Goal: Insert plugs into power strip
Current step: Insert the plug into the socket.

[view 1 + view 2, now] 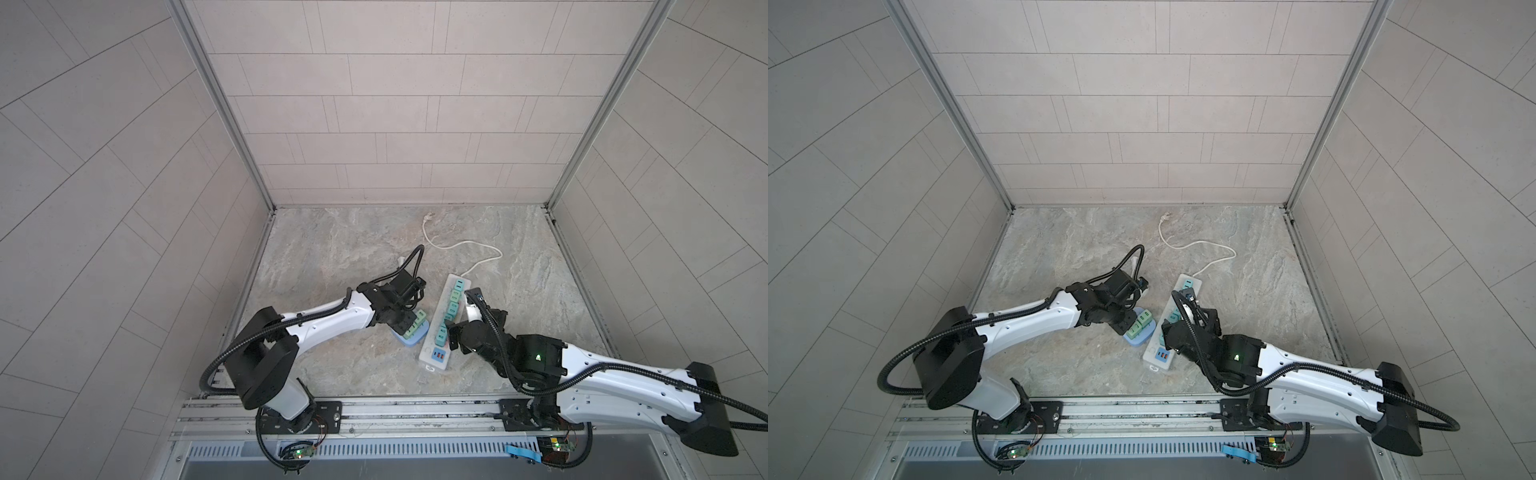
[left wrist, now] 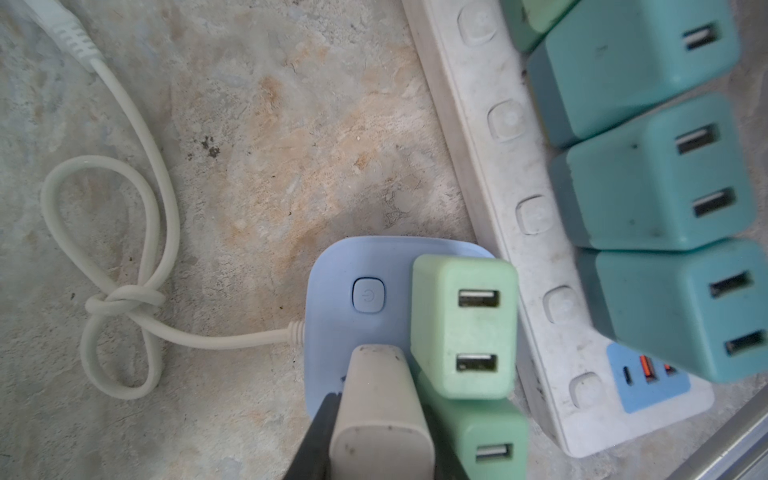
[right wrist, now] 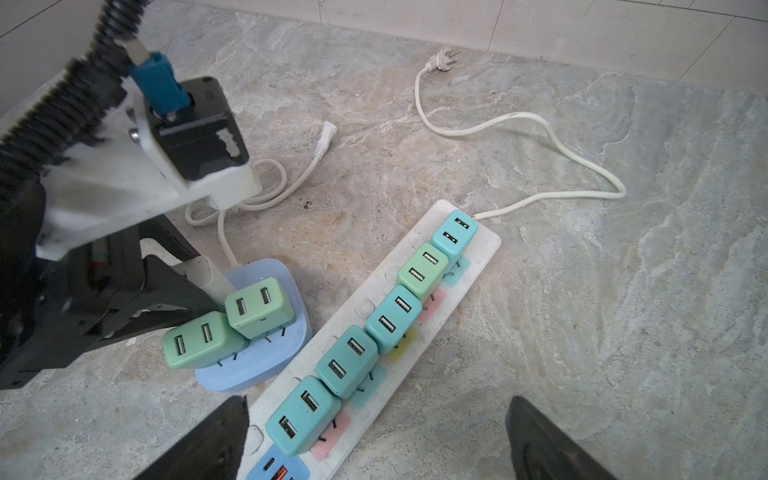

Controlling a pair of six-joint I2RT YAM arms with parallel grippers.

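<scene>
Left gripper [image 2: 382,446] is clamped on the white charger block [image 2: 380,386], which stands upright on the small blue power strip [image 2: 332,266] just beside two mint plugs [image 2: 465,324]. Right gripper [image 3: 376,415] hangs wide open over the long white power strip [image 3: 484,249], which carries a row of five plugs [image 3: 392,318].

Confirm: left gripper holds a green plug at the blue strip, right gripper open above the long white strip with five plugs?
One error: the left gripper holds the white charger at the blue strip, not a green plug; the left wrist view shows it. The rest stands.
</scene>
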